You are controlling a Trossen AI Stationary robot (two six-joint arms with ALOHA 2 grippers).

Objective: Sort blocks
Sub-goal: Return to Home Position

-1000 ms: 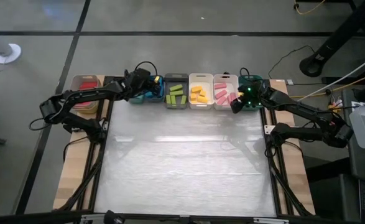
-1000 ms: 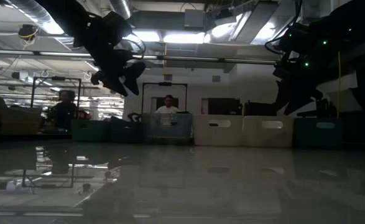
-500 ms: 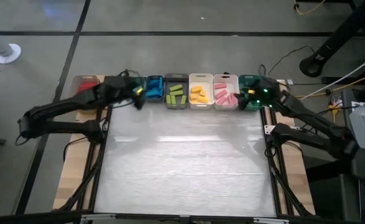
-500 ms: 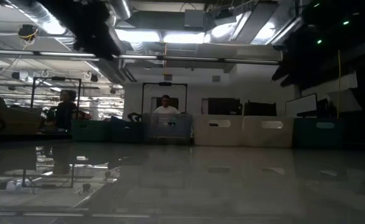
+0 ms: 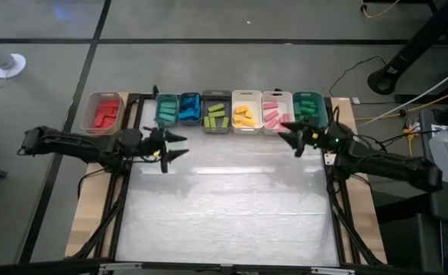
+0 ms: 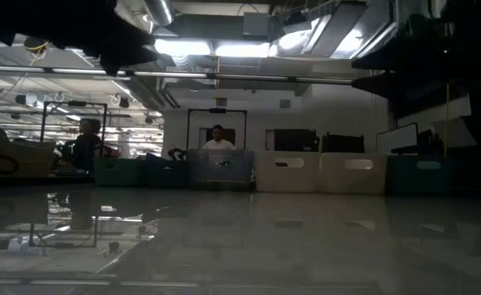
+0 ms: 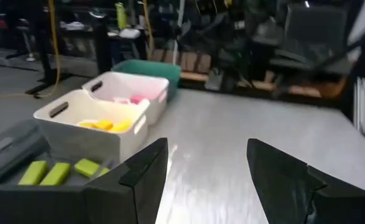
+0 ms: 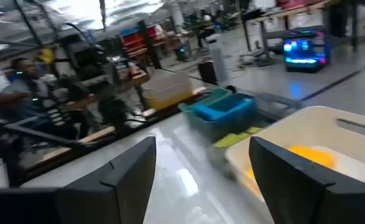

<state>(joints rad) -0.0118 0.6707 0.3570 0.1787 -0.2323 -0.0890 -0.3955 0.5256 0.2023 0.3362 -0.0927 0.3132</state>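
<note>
Left gripper (image 5: 176, 145) and right gripper (image 5: 288, 139), both spread wide and empty, on the near side of the bins (image 5: 246, 92); homing should draw back clear of their rims.

Bins (image 5: 216, 131): your row stands just beyond the left pincer (image 5: 179, 146) and right pincer (image 5: 287, 139), at the far edge of the tabletop (image 5: 224, 206).
Blocks (image 5: 243, 116): you find them inside the bins.

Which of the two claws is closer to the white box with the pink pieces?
Right. The right gripper, open, is just in front of the white bin of pink blocks; the left gripper, also open, is farther off, in front of the blue bin.
</note>
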